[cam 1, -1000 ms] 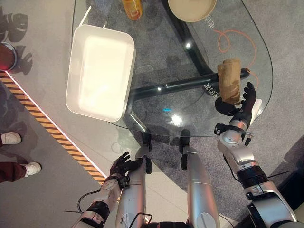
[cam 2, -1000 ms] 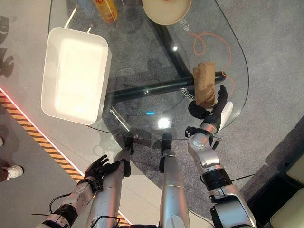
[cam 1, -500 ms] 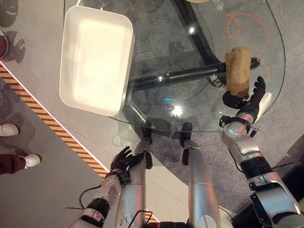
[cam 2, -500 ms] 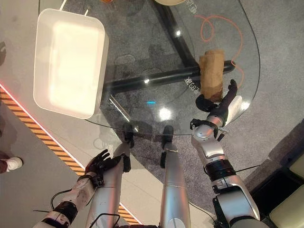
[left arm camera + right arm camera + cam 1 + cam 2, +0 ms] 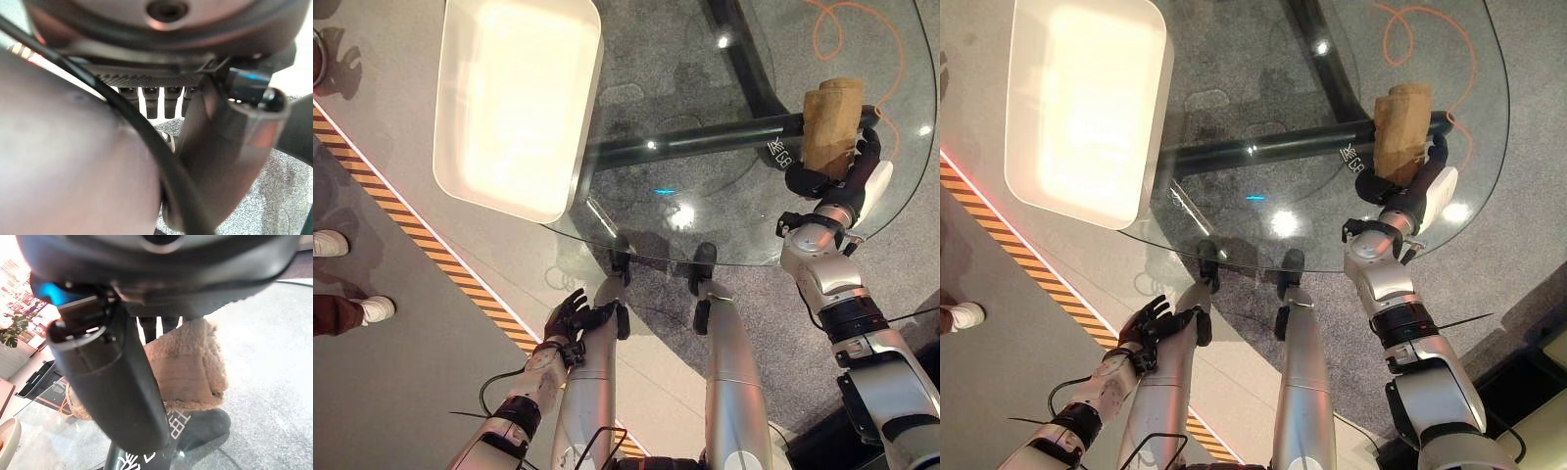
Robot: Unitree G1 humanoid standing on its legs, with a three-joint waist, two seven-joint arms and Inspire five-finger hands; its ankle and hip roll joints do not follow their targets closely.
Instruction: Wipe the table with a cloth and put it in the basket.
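The folded tan fleecy cloth [image 5: 833,125] lay on the round clear glass table [image 5: 705,117], near its right edge, above the black tubular table frame [image 5: 695,145] seen through the glass. The right hand [image 5: 847,181] was at the near end of the cloth, thumb on one side and fingers curled up the other, not yet gripping it. In the right wrist view the thumb [image 5: 115,382] sat against the cloth [image 5: 188,364] with the fingers behind it. The large white rectangular plastic basket [image 5: 514,98] stood on the left part of the table, well apart from the cloth. The left hand [image 5: 573,318] hung low below the table's near edge, fingers loosely spread and holding nothing. An orange cord [image 5: 1430,39] looped beneath the glass beyond the cloth. A person's white shoes [image 5: 352,279] stood on the grey floor at the far left, beside a yellow-and-black striped floor strip [image 5: 421,255].
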